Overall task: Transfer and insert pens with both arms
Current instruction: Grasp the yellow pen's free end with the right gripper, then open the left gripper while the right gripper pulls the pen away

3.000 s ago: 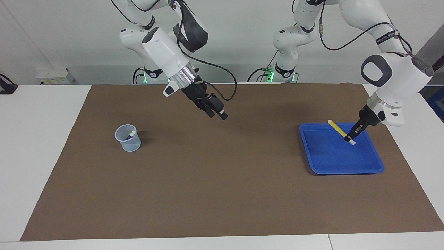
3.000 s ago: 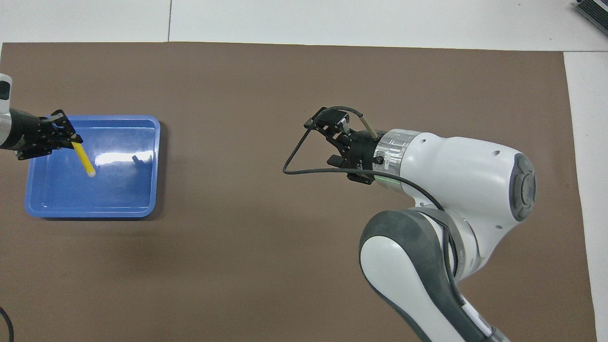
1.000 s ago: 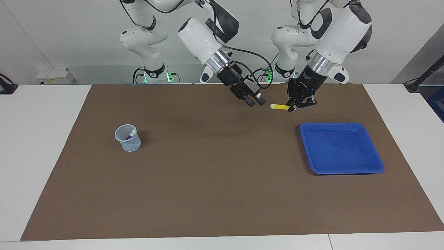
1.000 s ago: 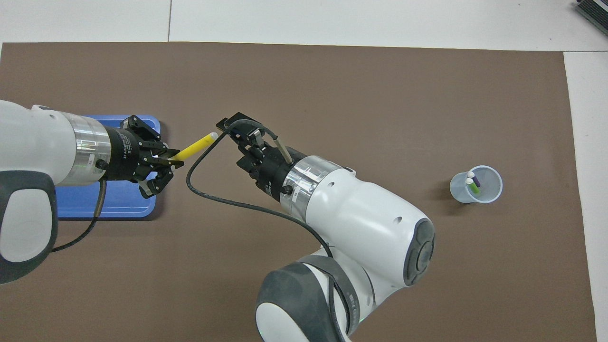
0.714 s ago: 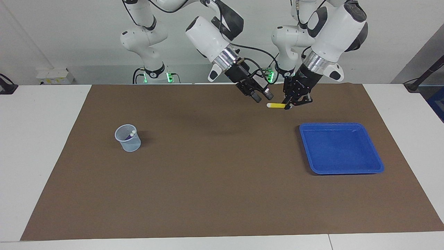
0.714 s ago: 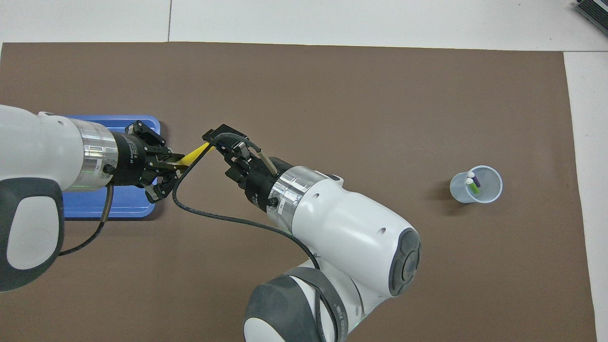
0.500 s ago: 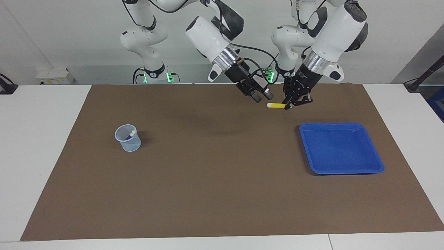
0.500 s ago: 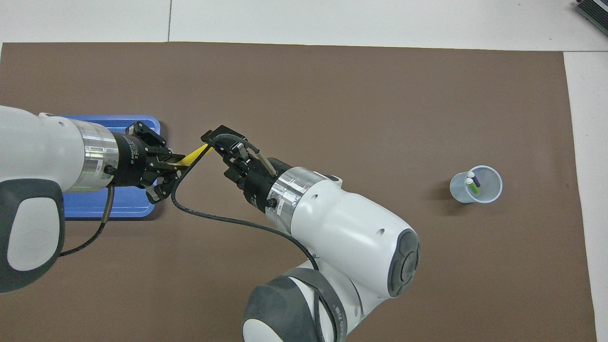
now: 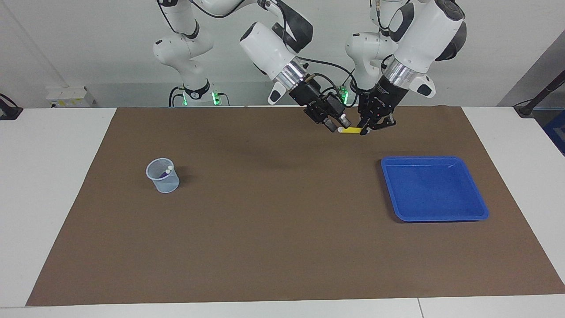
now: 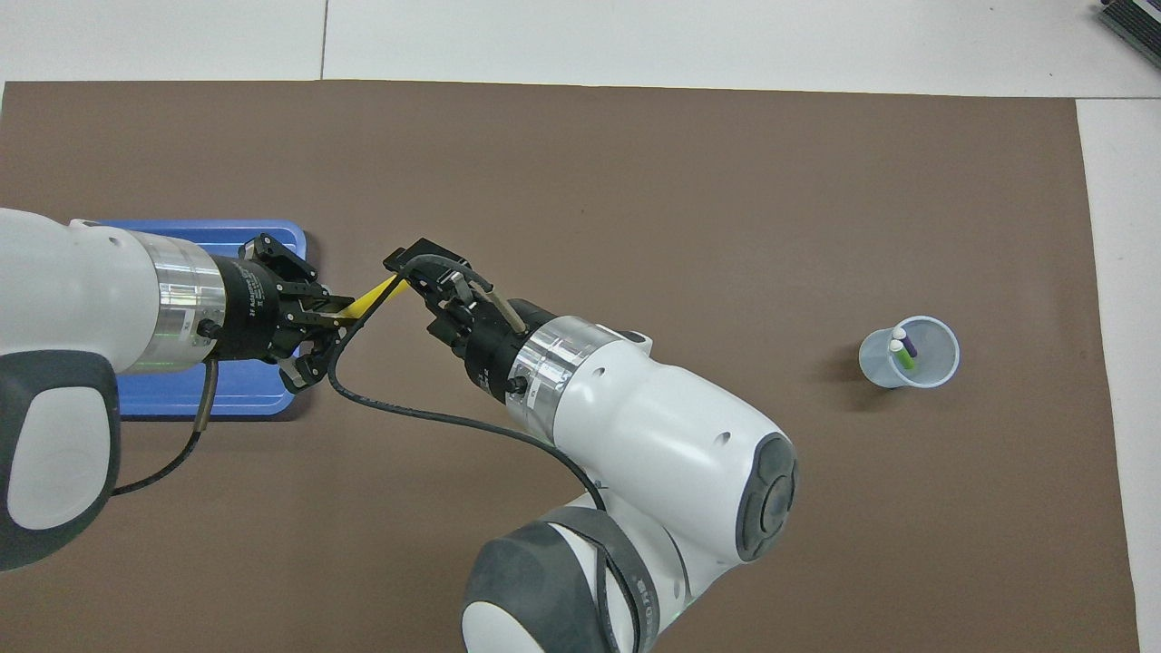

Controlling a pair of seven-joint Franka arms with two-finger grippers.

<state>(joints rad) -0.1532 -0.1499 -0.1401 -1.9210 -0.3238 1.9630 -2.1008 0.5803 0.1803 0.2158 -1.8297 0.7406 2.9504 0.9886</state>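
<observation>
The yellow pen hangs level in the air over the brown mat, with my left gripper shut on one end of it. My right gripper is at the pen's whitish end, still open and closing, and does not grip the pen yet. Toward the right arm's end of the table stands a clear cup. The green pen and the purple pen stand in it, pale ends up.
A blue tray lies on the mat toward the left arm's end of the table, with nothing in it. The brown mat covers most of the white table.
My left gripper lifted the yellow pen out of the tray and carried it toward the middle. My right gripper came across to the pen's whitish end. Both rose as they moved.
</observation>
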